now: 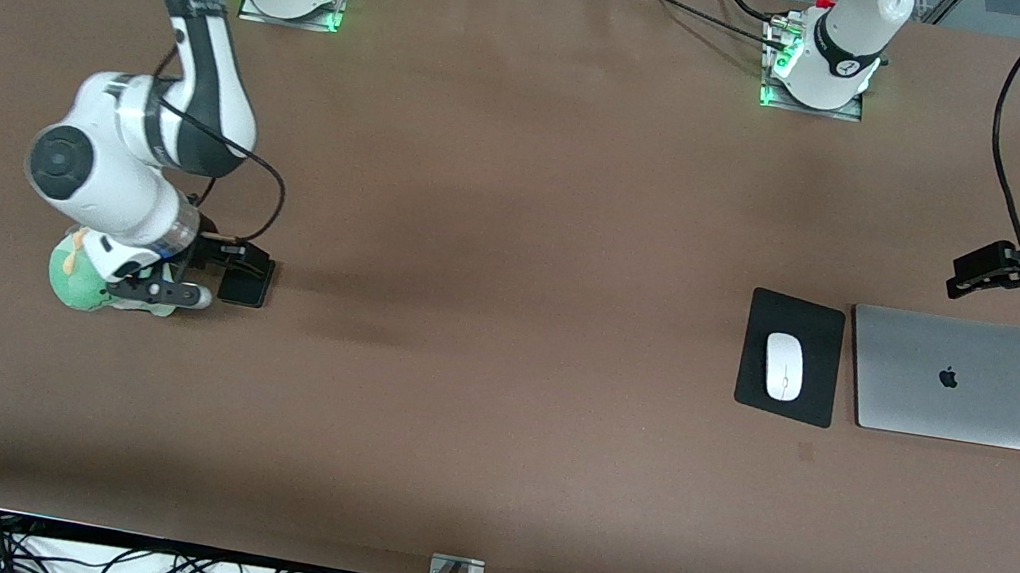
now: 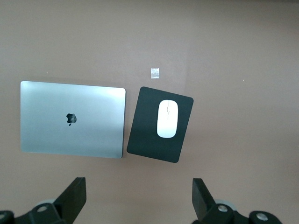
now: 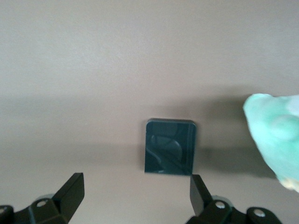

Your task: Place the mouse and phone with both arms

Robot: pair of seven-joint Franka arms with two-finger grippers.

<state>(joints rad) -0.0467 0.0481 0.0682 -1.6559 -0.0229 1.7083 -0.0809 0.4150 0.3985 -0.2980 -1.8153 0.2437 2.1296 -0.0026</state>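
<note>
With the mouse on its pad and the left gripper waiting open-jawed over the bare table near the laptop, the right gripper hangs spread wide over the phone (beside a green plush), so it seems the phone's pick-up is in hand, and the next move calls for lowering and pinching its edges

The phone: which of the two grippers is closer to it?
Right. The right gripper hangs open directly over the phone. The left gripper, also open, waits above the laptop at the left arm's end.

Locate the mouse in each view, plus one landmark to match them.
Front view: mouse lies on the black mouse pad, toward the left arm's end of the table, beside the closed silver laptop.
Left wrist view: mouse on the same pad, laptop alongside.
Right wrist view: not in it.
Shared landmark: the laptop's Apple logo, seen in the front and left wrist views.
</note>
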